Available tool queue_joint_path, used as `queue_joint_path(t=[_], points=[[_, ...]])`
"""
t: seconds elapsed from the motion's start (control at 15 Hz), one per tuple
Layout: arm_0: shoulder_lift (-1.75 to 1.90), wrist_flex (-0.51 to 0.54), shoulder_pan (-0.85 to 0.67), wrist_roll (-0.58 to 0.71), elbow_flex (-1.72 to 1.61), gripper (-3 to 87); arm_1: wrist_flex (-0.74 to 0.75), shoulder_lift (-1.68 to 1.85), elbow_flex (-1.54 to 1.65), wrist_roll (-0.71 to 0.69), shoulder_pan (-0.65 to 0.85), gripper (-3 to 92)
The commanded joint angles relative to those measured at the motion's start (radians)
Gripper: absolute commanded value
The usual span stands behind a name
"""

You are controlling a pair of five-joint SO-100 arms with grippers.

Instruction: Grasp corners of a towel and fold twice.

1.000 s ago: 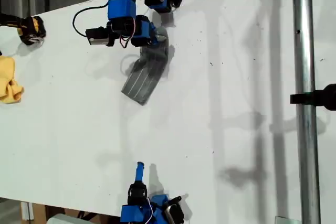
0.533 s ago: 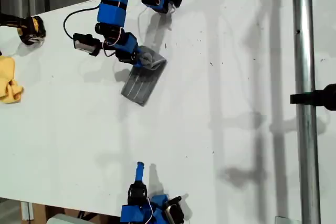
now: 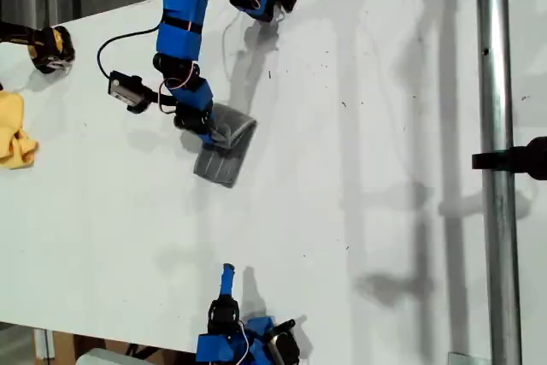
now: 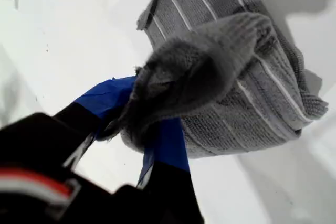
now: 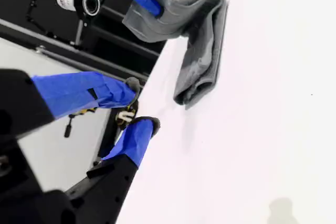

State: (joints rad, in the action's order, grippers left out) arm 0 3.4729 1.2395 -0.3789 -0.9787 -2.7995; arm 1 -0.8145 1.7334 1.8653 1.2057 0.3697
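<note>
The towel (image 3: 224, 150) is soft and floppy. It bends easily and droops where nothing holds it up. It looks light, so one claw can lift an edge. The best place to grab it is a corner or a thick folded edge, where there is plenty of cloth to pinch.

My first claw (image 3: 208, 128) is pinching a bunched edge of the towel (image 4: 231, 72). The cloth sits right between its blue tips. The rest of the towel hangs away from the claw and lies in folded layers on the white tabletop (image 3: 367, 211), near the top middle of the exterior view.

My second claw (image 5: 140, 106) is well apart from the towel (image 5: 197, 51), low in the exterior view. Its tips are a little spread and hold nothing.

A yellow cloth (image 3: 15, 132) lies at the exterior view's left edge.
</note>
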Motion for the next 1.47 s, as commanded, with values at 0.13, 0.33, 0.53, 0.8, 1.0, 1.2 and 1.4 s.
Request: queue_joint_path(t=[0.13, 0.33, 0.53, 0.8, 1.0, 1.2, 1.4], points=[[0.006, -0.025, -0.003, -0.005, 0.014, 8.9, 0.149, -0.238, -0.150, -0.012, 0.008, -0.1], [0.006, -0.023, -0.003, -0.008, 0.012, 8.9, 0.258, -0.462, -0.267, -0.012, 0.003, -0.1], [0.006, -0.021, 0.002, -0.014, 0.012, 8.9, 0.238, -0.514, -0.410, -0.015, 0.009, 27.9], [0.006, -0.028, 0.003, -0.021, 0.009, 8.9, 0.258, -0.285, -0.430, -0.087, 0.021, 22.2], [0.006, -0.038, 0.005, -0.025, -0.005, 9.5, 0.224, -0.051, -0.339, -0.092, 0.054, 12.0], [0.006, -0.048, 0.009, -0.020, -0.011, 8.9, -0.164, 0.202, -0.279, -0.092, 0.075, 12.0], [0.006, -0.071, 0.011, -0.060, -0.058, 8.5, -0.431, 0.589, 0.041, -0.049, 0.020, 2.1]])
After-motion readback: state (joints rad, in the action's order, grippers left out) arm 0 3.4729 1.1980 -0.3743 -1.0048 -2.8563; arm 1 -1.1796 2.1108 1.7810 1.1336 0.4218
